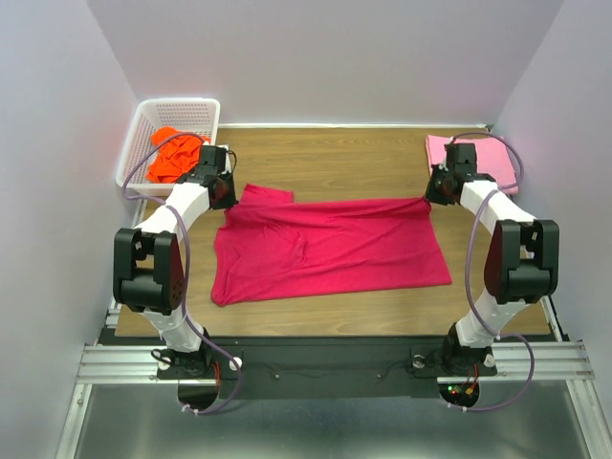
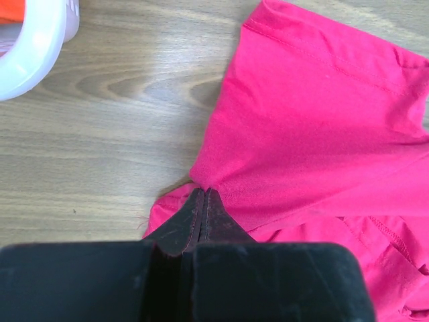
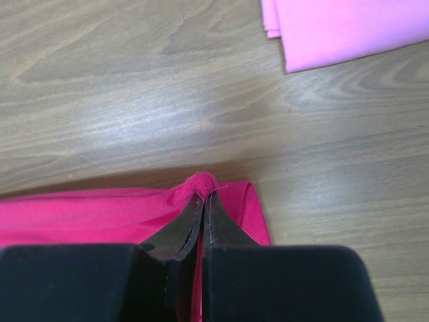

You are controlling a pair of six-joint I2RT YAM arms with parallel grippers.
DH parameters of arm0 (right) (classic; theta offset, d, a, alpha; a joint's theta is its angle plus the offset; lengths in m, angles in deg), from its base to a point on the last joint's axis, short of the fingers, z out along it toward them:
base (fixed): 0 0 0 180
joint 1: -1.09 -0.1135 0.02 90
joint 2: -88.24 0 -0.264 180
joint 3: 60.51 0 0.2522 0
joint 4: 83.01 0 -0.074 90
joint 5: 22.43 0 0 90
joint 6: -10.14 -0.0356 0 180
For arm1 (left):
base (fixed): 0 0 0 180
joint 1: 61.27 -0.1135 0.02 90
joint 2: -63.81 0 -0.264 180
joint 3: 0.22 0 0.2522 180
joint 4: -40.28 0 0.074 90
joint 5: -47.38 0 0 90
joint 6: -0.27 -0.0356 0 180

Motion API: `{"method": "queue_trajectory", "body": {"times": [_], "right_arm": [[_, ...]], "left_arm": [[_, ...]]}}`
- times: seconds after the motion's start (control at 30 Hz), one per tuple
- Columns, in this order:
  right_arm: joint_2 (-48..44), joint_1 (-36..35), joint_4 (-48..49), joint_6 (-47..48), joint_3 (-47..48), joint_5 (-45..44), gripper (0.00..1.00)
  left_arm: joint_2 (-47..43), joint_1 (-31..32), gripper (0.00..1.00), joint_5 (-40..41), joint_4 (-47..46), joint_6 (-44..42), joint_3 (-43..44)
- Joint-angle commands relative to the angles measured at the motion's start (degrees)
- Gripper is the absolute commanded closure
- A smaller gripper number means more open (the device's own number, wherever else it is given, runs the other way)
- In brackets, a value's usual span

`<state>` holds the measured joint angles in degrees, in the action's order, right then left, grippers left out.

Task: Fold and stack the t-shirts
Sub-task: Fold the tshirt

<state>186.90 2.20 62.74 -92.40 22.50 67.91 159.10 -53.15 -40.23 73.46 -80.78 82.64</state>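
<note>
The crimson-red t-shirt (image 1: 330, 249) lies spread out across the middle of the surface (image 1: 354, 158), its long side running left to right. One short sleeve points away from the arms at its far left corner, and shallow creases run through the cloth. The cloth is plain. The left gripper (image 2: 203, 194) is pressed together on the cloth at the base of that sleeve. The right gripper (image 3: 203, 196) is pressed together on the far right corner of the shirt, where the hem bunches into a small nub at the fingertips. The light pink t-shirt (image 1: 481, 158) lies folded flat at the far right corner of the surface, apart from the red one. The bright orange t-shirt (image 1: 177, 153) sits crumpled inside the white lattice basket (image 1: 182, 107) at the far left. The surface is light wood grain. Pale walls (image 1: 325, 57) enclose it on three sides, and aluminium rails (image 1: 325, 361) run along the near edge.
</note>
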Motion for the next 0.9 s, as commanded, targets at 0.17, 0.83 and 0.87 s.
{"method": "queue_trajectory", "body": {"times": [0.17,0.83,0.87], "right_arm": [[-6.28,1.09,1.24,-1.79,1.24,-5.00,0.99],[-8.21,1.80,0.98,-5.83,-6.06,-5.09,0.99],[-8.39,1.80,0.98,-5.92,-6.32,-5.17,0.99]], "left_arm": [[-4.31,-0.47,1.00,2.44,-0.87,0.37,-1.07],[-9.32,-0.47,1.00,2.26,-1.05,3.00,-10.74],[-9.42,-0.47,1.00,2.53,-1.05,3.09,-11.09]]}}
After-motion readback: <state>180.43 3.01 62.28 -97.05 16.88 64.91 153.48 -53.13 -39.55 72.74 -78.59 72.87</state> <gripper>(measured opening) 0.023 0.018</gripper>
